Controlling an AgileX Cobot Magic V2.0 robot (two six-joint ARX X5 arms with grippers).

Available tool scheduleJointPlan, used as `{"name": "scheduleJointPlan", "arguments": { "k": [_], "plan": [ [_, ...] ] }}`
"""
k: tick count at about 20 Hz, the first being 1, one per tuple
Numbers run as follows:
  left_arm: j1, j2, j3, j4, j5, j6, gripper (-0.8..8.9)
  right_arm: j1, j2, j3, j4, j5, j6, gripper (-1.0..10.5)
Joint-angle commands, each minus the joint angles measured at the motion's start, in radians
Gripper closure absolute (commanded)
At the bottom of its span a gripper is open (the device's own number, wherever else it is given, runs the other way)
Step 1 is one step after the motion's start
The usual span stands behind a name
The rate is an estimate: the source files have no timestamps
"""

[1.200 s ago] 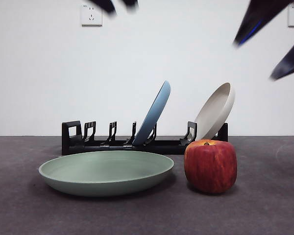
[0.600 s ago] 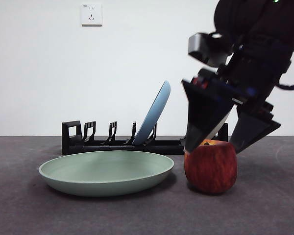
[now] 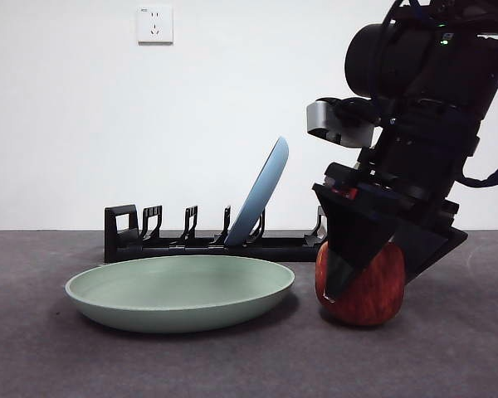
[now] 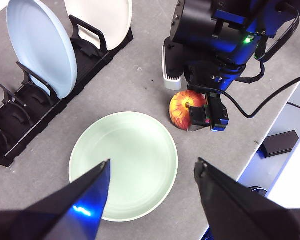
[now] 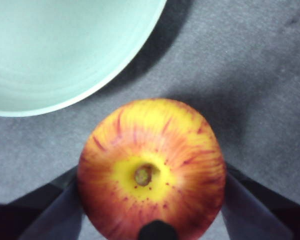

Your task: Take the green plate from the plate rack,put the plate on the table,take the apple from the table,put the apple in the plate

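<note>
No text, label, brand or number can be read anywhere.

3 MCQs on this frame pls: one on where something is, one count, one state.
1. Where does the green plate lie?
A. flat on the table
B. in the plate rack
C. on the apple

2. How many plates stand in the rack?
A. none
B. two
C. four

3. How are the right gripper's jaws placed?
A. high above the rack
B. inside the plate
C. either side of the apple

Key: 1 A, front view shows it flat before the rack. 2 B, left wrist view shows the blue plate and the beige plate. 3 C, right wrist view shows a jaw at each flank.
</note>
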Motion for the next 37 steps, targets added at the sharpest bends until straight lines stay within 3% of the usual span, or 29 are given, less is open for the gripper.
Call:
{"name": "scheduleJointPlan", "arguments": {
  "k": [1,7,10,13,19,24,32,33,36,37],
  "plan": [
    [-0.002,0.001,0.001,-0.006,-0.003,-0.011,5.27,0.003,-0.011,0.001,0.0,0.001,0.032,9.6],
    [-0.001,0.001,0.001,-0.024,-0.005,-0.01,5.27,0.014,-0.177,0.017,0.058,0.051,0.068,9.6],
    [-0.002,0.001,0.001,-0.024,-0.004,-0.011,5.27,0.065,-0.176,0.083,0.072,0.053,0.066,9.6],
    [-0.001,0.001,0.001,-0.024,-0.005,-0.01,5.27,0.14,-0.111,0.163,0.124,0.074,0.066,9.6],
    [-0.002,0.001,0.001,-0.042,-0.003,-0.01,5.27,0.192,0.144,0.338,0.124,0.083,0.057,9.6],
    [-0.001,0.001,0.001,-0.044,-0.003,-0.011,5.27,0.241,0.306,0.393,0.127,0.087,0.006,9.6],
    [-0.001,0.001,0.001,-0.058,-0.004,-0.011,5.27,0.271,0.344,0.393,0.097,0.135,-0.039,9.6],
    [-0.001,0.001,0.001,-0.061,-0.004,-0.011,5.27,0.271,0.346,0.393,0.093,0.135,-0.039,9.3],
    [-0.001,0.001,0.001,-0.07,-0.004,-0.011,5.27,0.272,0.346,0.393,0.094,0.135,-0.035,5.7],
    [-0.002,0.001,0.001,-0.071,-0.004,-0.011,5.27,0.272,0.346,0.393,0.093,0.135,-0.026,5.0]
  ]
}}
